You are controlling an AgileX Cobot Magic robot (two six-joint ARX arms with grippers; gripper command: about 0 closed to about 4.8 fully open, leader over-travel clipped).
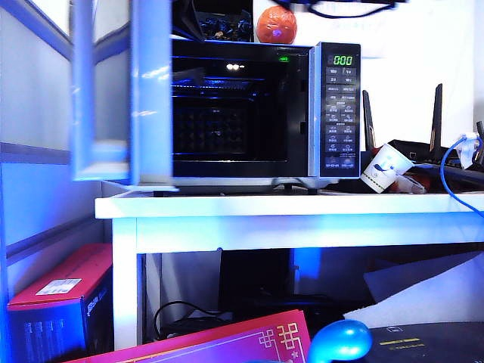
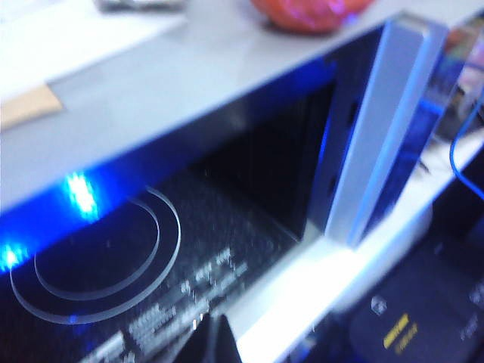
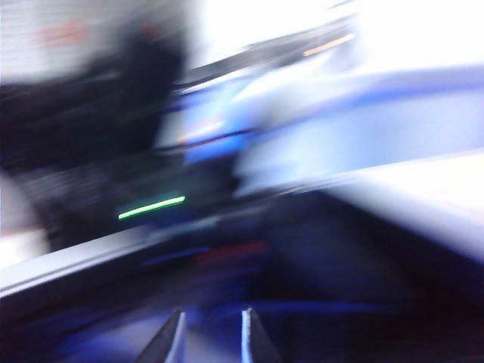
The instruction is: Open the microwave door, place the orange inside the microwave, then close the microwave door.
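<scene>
right gripper (image 3: 212, 336) in the blurry right wrist view, tips close together with a slim gap, pinching nothing, left gripper fully shut on nothing, exterior view: microwave door (image 1: 121, 91) swung open at 9 o'clock, orange (image 1: 276, 24) on top of the microwave (image 1: 333, 106), left wrist view: glass turntable (image 2: 98, 257) inside

A white-painted table (image 1: 287, 206) with a thick flat top and a square white leg is seen in the exterior view, and on it the boxy silver-grey microwave (image 1: 333, 113) with black cavity, grey keypad and green display is stood on short feet near the left end, its door (image 1: 121, 91) swung wide open past the left edge of the top. Just beside the microwave to the right, a white paper cup (image 1: 386, 168) with blue print is found lying tilted on the tabletop. A blue cable (image 1: 448, 175) is draped down over the right end.
</scene>
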